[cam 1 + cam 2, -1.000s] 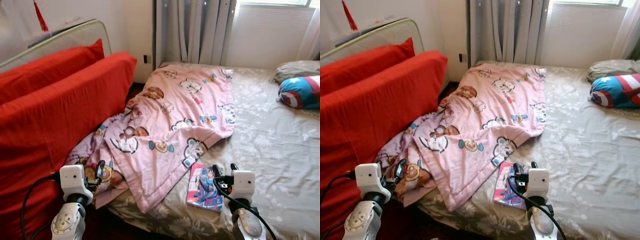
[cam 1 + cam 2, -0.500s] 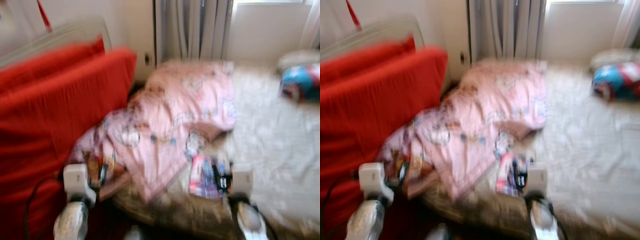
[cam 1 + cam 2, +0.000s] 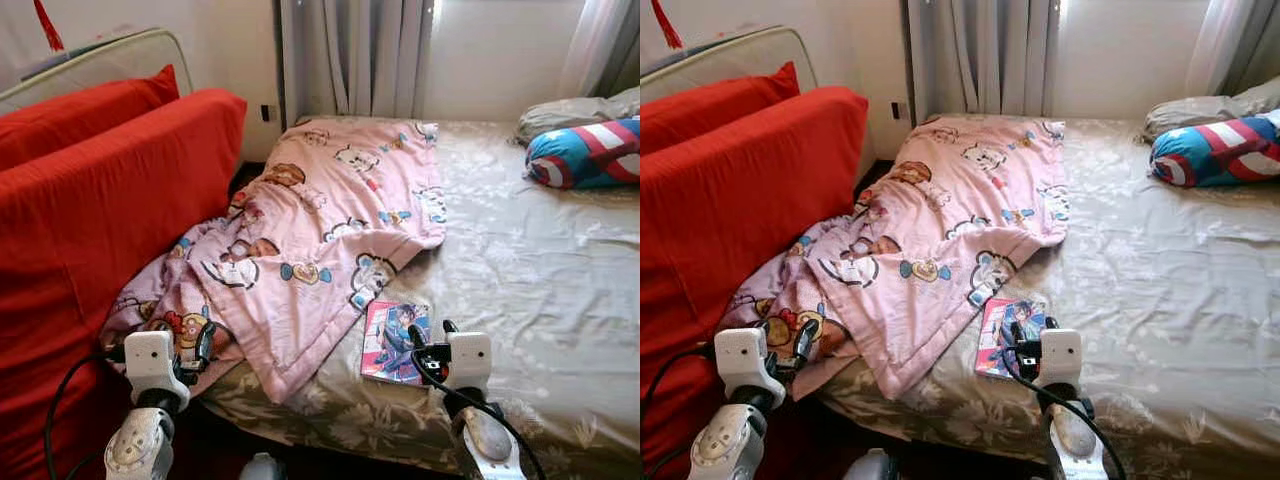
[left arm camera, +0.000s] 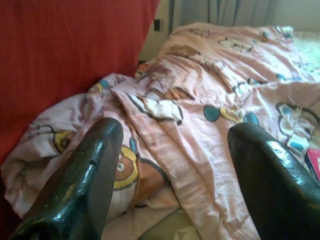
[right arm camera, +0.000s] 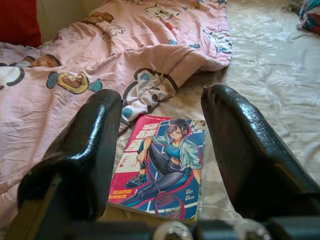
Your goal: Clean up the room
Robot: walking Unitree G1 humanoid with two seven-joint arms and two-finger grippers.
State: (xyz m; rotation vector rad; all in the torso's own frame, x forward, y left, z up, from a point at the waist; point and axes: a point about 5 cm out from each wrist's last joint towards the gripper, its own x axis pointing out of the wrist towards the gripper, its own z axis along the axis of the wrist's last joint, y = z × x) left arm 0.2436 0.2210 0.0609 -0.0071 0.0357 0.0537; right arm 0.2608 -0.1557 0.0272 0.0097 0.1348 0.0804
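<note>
Grey curtains (image 3: pixel 355 55) hang at the top centre, in front of a pale wall (image 3: pixel 500 60). A wall socket (image 3: pixel 267 113) sits just left of the curtains, above the bed's far corner. At the upper left, a cream padded headboard (image 3: pixel 110 58) rises behind the red cushions, with a red tassel (image 3: pixel 45 25) above it.

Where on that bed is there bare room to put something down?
The bare bedsheet between the pink blanket and the striped cushion is free. The bed's left side is crowded by the blanket, with a comic book at its edge, before the right gripper.
</note>
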